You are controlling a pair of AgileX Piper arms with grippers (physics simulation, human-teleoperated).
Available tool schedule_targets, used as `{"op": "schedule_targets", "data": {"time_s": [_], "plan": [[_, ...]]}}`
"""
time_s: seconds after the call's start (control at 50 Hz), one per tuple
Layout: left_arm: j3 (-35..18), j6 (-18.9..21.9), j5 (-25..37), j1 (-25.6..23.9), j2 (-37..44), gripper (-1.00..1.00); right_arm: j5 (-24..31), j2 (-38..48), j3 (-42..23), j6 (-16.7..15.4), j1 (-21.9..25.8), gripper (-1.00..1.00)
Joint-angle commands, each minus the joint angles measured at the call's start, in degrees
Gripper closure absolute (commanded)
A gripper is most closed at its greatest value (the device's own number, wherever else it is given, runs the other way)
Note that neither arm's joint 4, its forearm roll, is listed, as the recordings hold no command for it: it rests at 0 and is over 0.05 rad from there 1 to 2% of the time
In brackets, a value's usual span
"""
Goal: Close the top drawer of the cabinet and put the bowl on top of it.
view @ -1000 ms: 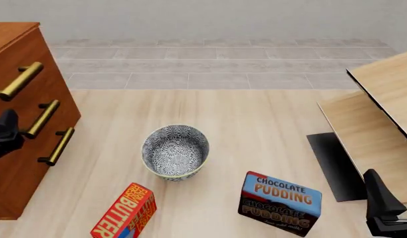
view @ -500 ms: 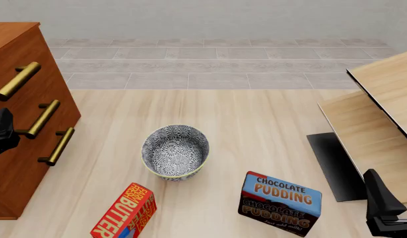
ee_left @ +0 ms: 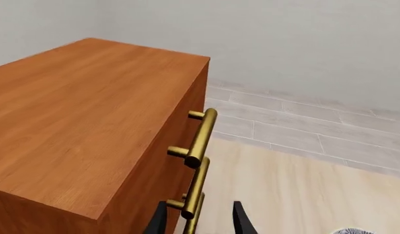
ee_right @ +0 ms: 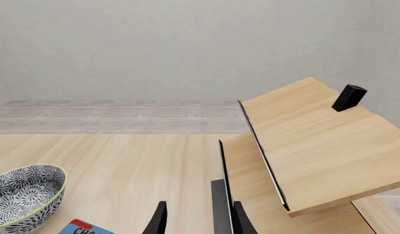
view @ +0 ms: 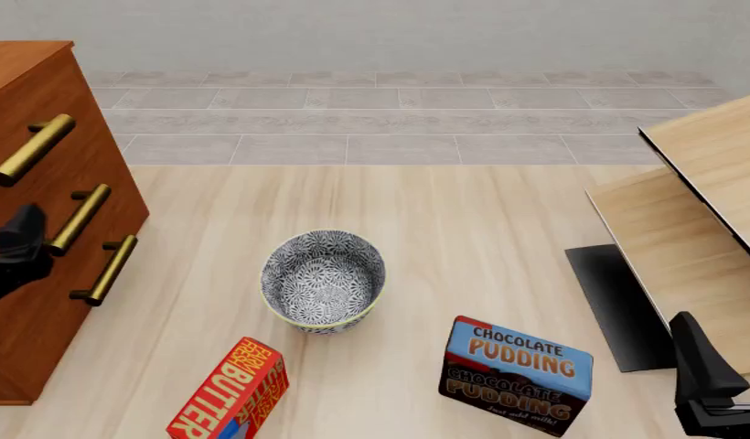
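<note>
Three brass handles run down the front of the cabinet (view: 39, 238), which stands at the left edge of the surface (view: 473, 238), and the top drawer (ee_left: 187, 141) looks flush with the cabinet face in the left wrist view, its handle (ee_left: 198, 138) sticking out past the corner. Left hand (view: 12, 251) hangs just in front of the drawer fronts, about level with the middle handle (view: 80, 218); in its own wrist view the two fingertips (ee_left: 241, 220) stand apart with nothing gripped, with a lower handle showing between them. The bowl (view: 324, 280) sits upright on the surface around the middle, closer to the near edge, well apart from the cabinet and nothing touching it. Butter box (view: 229, 391) is at the near edge left of the bowl, chocolate pudding box (view: 517, 373) at the near edge to its right. Right hand (view: 707, 380) sits low at the near right corner, also spread open and empty, next to the pale wood furniture (view: 704, 210) along the right edge.
</note>
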Motion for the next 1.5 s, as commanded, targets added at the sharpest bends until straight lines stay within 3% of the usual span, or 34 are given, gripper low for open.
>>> {"op": "schedule_targets", "data": {"time_s": [0.02,0.34,0.5,0.82,1.12,1.5], "plan": [[-1.99,0.27,8.28,-5.47,-6.6,-1.0,0.12,-0.13,-0.01,0.01,0.0,-1.0],[-5.98,-1.21,15.53,-14.55,-6.95,-1.0,0.12,-0.13,-0.01,0.0,0.02,-1.0],[-6.36,0.06,17.01,-16.61,-7.32,-1.0,0.12,-0.13,-0.01,-0.01,0.0,-1.0],[-9.26,-0.02,21.77,-25.71,0.12,-1.0,0.12,-0.13,-0.01,0.01,0.0,-1.0],[-13.57,1.96,27.14,-29.53,5.24,-1.0,0.12,-0.12,-0.01,0.01,-0.01,-1.0],[-17.14,0.2,29.31,-33.05,14.0,-1.0,0.12,-0.13,-0.01,-0.01,0.01,-1.0]]}}
